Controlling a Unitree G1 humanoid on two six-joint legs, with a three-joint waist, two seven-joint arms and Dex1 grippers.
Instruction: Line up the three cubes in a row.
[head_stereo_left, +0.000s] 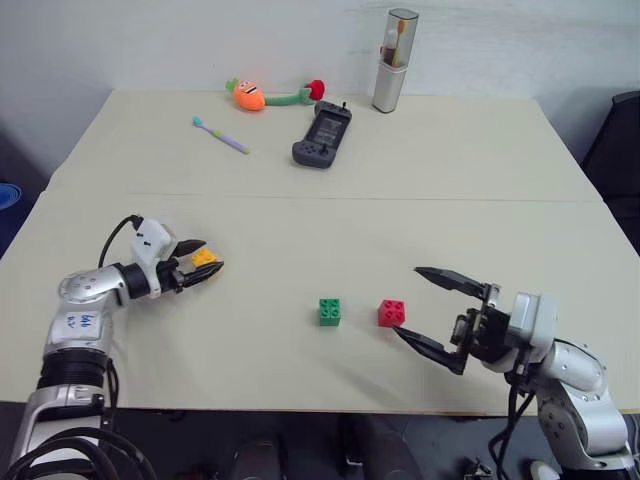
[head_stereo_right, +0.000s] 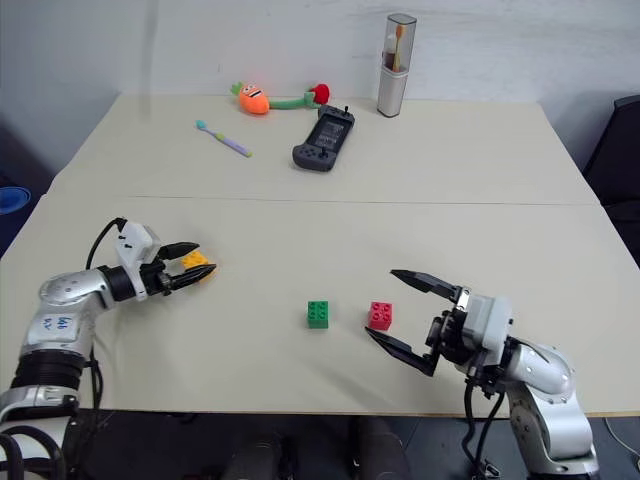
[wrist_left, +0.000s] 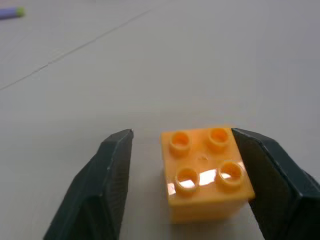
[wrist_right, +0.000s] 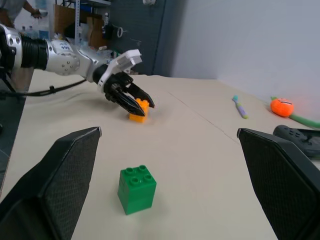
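On the bench (head_stereo_left: 300, 230), my right end effector (head_stereo_left: 432, 308) gaped empty beside the red cube (head_stereo_left: 391, 313) and green cube (head_stereo_left: 329, 312), while my left end effector (head_stereo_left: 199, 266) straddled the faraway orange-yellow cube (head_stereo_left: 203, 258), unclamped, likely slipping.

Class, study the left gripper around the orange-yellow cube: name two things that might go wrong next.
1. In the left wrist view one finger touches the orange-yellow cube while the other stands apart, so closing may push or twist it.
2. The green cube and red cube sit close together; placing a third beside them may nudge them.
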